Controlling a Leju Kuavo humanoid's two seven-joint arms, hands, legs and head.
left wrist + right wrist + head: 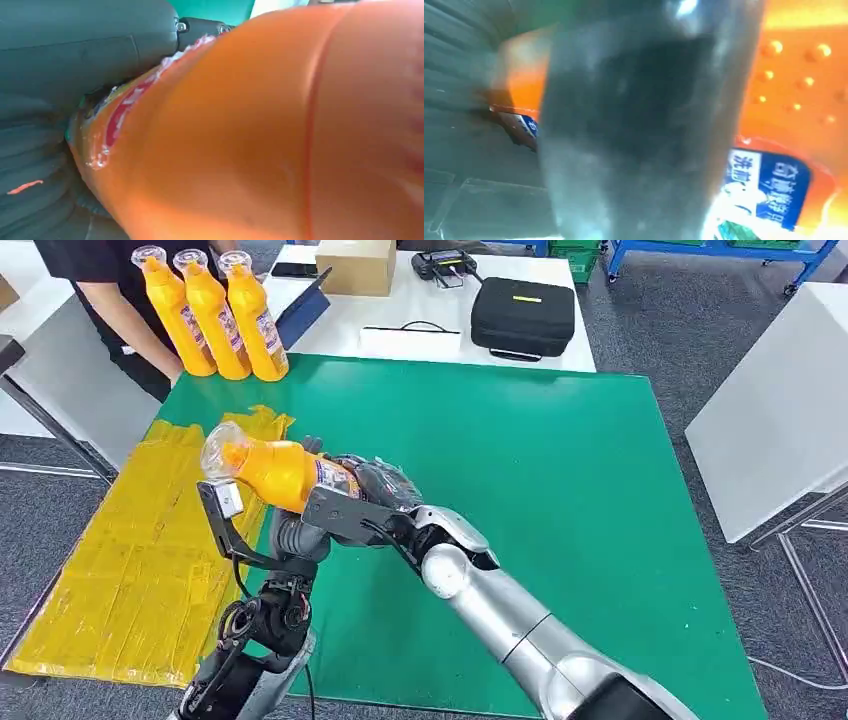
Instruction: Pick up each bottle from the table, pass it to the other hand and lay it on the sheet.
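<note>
Glossy orange bottle [268, 469] in right hand [375, 498]

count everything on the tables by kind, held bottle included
orange bottles: 4, three upright at the mat's far corner and one held in the right hand with the left hand under it
yellow sheet: 1
green mat: 1
black case: 1
cardboard box: 1
total: 8

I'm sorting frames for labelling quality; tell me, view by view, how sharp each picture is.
Head view: evenly lit and sharp, the held bottle and green mat crisp. Left wrist view: the bottle sits so close that its orange body is soft. Right wrist view: a blurred dark finger of the robot hand crosses the frame; the blue label is only partly readable.
</note>
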